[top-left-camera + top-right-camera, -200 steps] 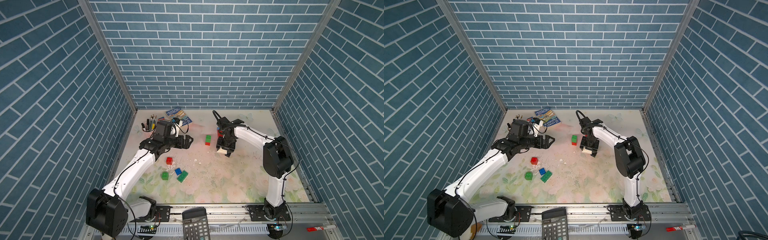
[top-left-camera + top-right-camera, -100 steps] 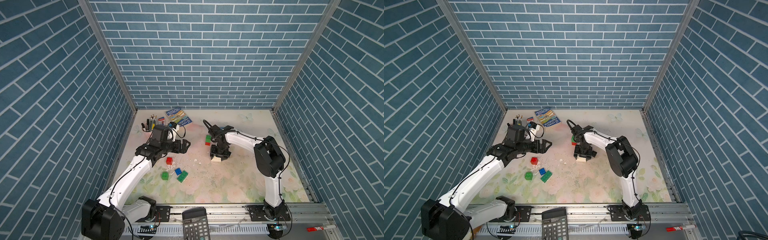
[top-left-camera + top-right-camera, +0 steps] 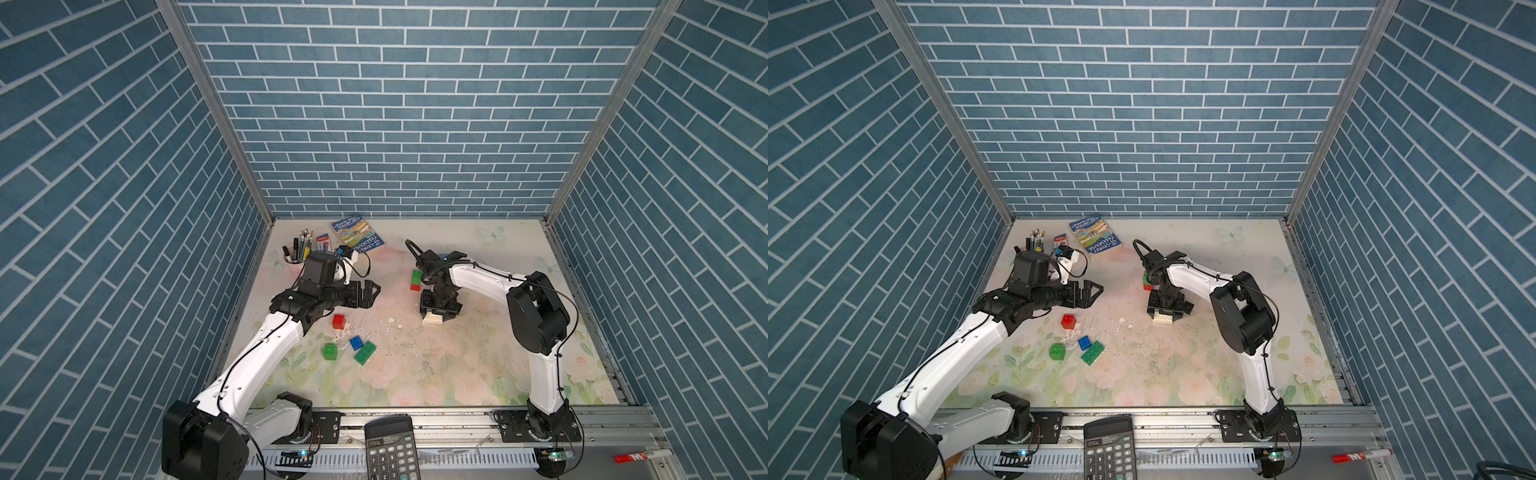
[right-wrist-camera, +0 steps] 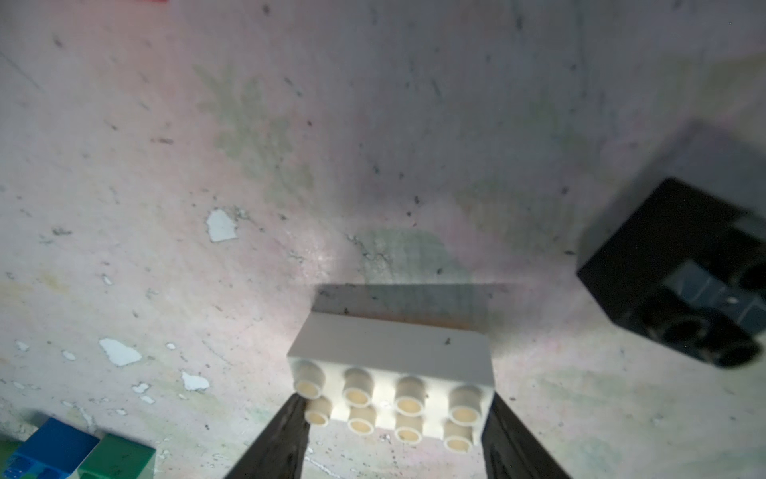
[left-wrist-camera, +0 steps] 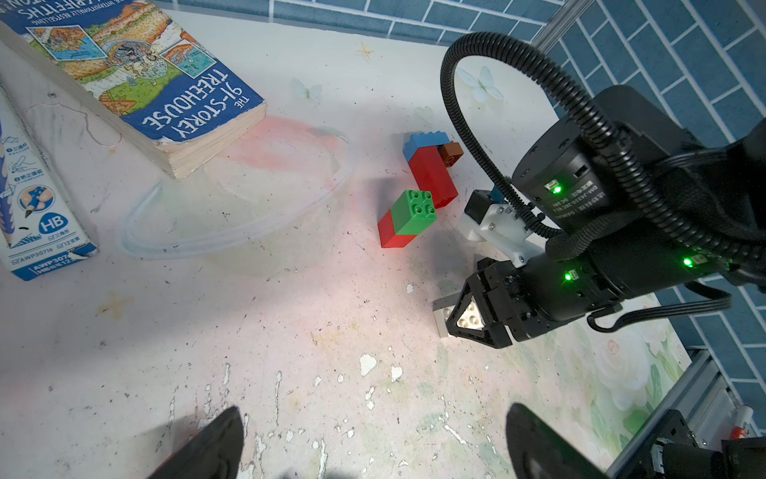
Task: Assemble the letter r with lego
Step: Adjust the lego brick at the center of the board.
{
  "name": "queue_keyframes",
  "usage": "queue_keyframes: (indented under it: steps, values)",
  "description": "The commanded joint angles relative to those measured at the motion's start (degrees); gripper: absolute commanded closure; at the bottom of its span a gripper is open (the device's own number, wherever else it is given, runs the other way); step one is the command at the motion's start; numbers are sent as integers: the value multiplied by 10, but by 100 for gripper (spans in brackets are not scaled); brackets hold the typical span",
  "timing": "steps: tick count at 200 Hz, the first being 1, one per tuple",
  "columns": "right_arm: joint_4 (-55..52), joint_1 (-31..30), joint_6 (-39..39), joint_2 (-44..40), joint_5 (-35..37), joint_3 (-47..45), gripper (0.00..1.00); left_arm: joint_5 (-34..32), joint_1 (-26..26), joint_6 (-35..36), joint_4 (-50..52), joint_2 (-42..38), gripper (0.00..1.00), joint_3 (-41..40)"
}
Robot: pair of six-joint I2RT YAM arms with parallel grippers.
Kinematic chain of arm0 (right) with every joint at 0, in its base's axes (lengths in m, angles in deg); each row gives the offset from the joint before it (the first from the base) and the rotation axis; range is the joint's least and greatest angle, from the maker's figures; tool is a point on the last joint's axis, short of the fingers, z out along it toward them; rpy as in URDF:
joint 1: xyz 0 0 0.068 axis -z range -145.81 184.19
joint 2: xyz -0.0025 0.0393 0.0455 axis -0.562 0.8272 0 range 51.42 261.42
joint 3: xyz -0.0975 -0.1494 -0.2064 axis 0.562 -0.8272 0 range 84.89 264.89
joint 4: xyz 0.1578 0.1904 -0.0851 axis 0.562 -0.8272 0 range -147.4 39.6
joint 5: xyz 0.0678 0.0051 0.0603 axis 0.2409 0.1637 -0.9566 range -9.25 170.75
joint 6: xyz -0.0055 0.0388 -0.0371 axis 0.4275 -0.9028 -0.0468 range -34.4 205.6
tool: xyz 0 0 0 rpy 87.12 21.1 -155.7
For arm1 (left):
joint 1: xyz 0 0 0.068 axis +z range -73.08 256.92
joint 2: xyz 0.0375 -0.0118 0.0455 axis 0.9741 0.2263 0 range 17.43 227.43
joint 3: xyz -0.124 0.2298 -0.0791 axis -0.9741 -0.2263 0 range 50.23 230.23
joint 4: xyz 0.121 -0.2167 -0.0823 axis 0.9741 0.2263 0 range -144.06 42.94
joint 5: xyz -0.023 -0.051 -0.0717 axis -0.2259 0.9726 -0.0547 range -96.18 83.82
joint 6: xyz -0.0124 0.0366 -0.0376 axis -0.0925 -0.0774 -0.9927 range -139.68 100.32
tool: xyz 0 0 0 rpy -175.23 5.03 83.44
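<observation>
At the far left, a cup [image 3: 296,259] holds pens and pencils. The left pincer [image 3: 370,293] hangs released, jaws wide, just beyond a red brick [image 3: 338,321]. A blue brick [image 3: 356,342] and two green bricks [image 3: 365,353] lie nearer. Mid-table [image 3: 457,374], the right pincer [image 4: 393,414] straddles a white oblong brick [image 3: 432,319]; I cannot tell whether it is clamped. A red-and-green stack [image 3: 415,280] sits just beyond.
</observation>
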Motion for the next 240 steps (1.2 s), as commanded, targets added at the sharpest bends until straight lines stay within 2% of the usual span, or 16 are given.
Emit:
queue_keyframes:
  steps: [1,57,69,74,81,130,174,240]
  values:
    - [-27,-4,9,-6,23,18,31,5,5,2,3,-7,1,-4]
    - [-37,-4,8,-7,25,28,28,8,6,7,3,-6,0,-2]
    - [-40,-4,4,-7,24,35,24,9,7,7,5,-6,0,0]
    - [-37,-5,3,-7,20,36,9,11,7,8,5,-5,0,0]
    - [-30,-5,1,-11,13,35,7,12,8,8,5,-6,0,0]
    - [-36,-9,-23,-9,32,37,7,15,16,19,17,-13,0,3]
    - [-54,-14,-56,8,67,51,12,20,18,18,14,-21,0,-4]
    - [-33,-26,-98,18,70,36,16,23,18,22,17,-28,0,-4]
